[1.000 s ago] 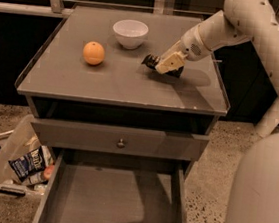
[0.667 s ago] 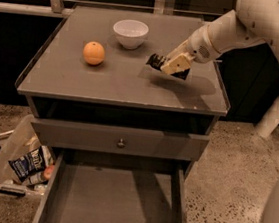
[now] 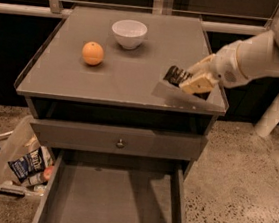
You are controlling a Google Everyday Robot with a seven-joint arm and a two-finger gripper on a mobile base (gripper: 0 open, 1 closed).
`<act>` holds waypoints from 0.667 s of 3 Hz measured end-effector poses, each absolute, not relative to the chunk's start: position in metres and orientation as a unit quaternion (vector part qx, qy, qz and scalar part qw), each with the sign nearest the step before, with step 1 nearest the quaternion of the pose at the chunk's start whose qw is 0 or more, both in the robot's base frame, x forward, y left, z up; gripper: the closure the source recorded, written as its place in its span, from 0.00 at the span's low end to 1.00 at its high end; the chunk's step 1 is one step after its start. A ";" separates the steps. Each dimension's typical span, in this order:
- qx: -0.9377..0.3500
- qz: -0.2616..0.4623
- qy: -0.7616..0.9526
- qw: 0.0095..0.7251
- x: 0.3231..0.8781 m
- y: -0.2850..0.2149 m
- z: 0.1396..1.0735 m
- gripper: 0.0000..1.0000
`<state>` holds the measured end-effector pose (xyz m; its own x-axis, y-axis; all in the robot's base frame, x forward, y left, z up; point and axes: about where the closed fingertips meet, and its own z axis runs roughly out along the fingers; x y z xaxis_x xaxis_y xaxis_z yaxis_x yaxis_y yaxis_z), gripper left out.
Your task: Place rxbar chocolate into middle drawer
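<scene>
Spotter: Since the earlier frame the gripper (image 3: pixel 186 79) has carried the rxbar chocolate (image 3: pixel 174 74) away from the middle of the cabinet top (image 3: pixel 132 82) toward its front right corner. The orange (image 3: pixel 93 53) and white bowl (image 3: pixel 129 33) have not shifted.

Lead: Is the bar held?

Spotter: Yes. The tan fingers (image 3: pixel 199 85) are clamped on one end of it. The black wrapper sticks out past the fingertips to their left, and it looks lifted clear of the surface.

Lead: Which step, then?

Spotter: Transport, I'd judge: picked, not yet placed. The middle drawer (image 3: pixel 114 201) stands pulled out, below the fingers and nearer the camera.

Lead: And the arm?

Spotter: It reaches in from the right, forearm roughly level, wrist angled slightly down, fingers pointing left across the top.

Lead: Next move?

Spotter: Probably bring the bar out past the front edge. Then lower it beyond the closed front panel (image 3: pixel 120 143), which sits between fingers and tray, before letting go over the drawer floor.
</scene>
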<state>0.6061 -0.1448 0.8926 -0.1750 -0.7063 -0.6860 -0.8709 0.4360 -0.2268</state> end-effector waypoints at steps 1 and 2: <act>-0.501 0.094 0.770 0.383 0.561 -0.163 0.872 1.00; -0.490 0.114 0.783 0.365 0.528 -0.168 0.822 1.00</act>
<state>0.5278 -0.1678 0.8224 -0.2526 -0.6848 -0.6835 -0.8508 0.4937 -0.1803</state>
